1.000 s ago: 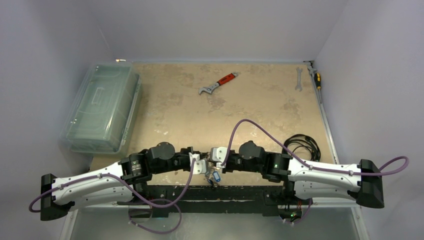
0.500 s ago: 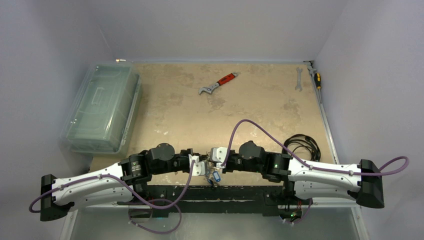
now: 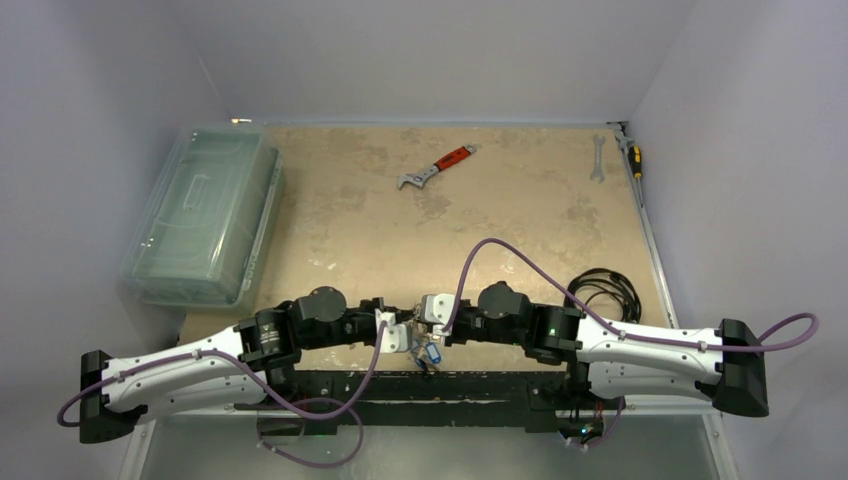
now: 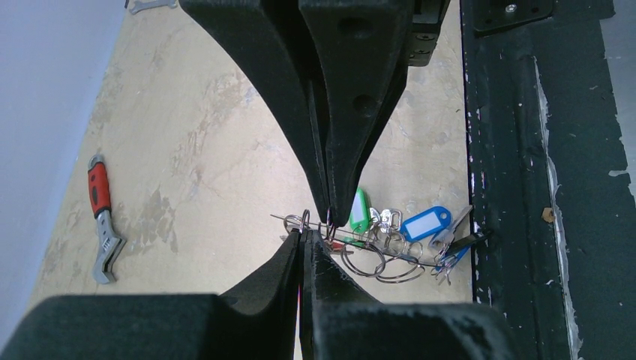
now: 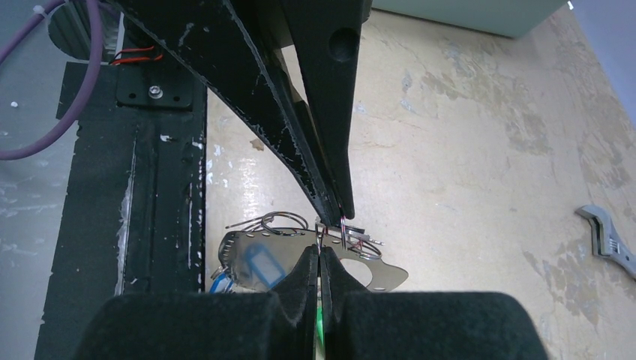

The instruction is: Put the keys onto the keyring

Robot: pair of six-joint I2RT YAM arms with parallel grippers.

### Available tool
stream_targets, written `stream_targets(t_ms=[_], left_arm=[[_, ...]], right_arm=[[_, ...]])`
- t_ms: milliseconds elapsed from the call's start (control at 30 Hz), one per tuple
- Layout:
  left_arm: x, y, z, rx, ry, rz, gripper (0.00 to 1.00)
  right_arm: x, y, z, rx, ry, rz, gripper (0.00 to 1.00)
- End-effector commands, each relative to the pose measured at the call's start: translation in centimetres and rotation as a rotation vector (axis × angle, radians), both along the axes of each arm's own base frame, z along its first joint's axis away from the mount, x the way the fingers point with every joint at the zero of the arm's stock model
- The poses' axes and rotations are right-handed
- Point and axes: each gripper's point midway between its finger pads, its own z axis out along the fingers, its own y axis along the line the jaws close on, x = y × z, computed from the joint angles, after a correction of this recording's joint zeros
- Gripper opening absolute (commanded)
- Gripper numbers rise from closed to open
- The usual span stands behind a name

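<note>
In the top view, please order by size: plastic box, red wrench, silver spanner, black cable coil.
Largest: plastic box; then black cable coil and red wrench, too alike to rank; silver spanner smallest.

Non-task items, top view:
- counter [image 3: 500,220]: mottled tan top, stained.
- clear plastic bin [image 3: 205,215], lid on, at 9 o'clock, long side along the left edge.
- red-handled adjustable wrench [image 3: 436,167] at 12 o'clock, lying flat, head pointing to 8 o'clock, well apart from the rest.
- plain silver spanner [image 3: 597,158] at 2 o'clock, near the far right corner.
- screwdriver [image 3: 632,158], yellow-black handle, just beside the spanner at the right edge.
- coiled black cable [image 3: 603,292] at 4 o'clock.
- black strip [image 3: 330,385] along the 6 o'clock edge.
</note>
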Motion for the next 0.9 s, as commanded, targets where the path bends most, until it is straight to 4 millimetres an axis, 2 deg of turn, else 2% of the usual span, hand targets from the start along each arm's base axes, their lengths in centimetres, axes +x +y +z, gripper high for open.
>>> stream_targets(t_ms=[0,867], left_arm=[[-0.5,-0.3,1.0,-0.039,-0.007,-0.028,0.00],[-1.6,-0.2,0.5,-0.034,0.041,-0.066,0.00]], right_arm=[[0.5,-0.4,0.0,-0.003,0.003,-0.029,0.00],[0.7,-0.2,-0.3,-0.011,0.029,-0.030,0.00]])
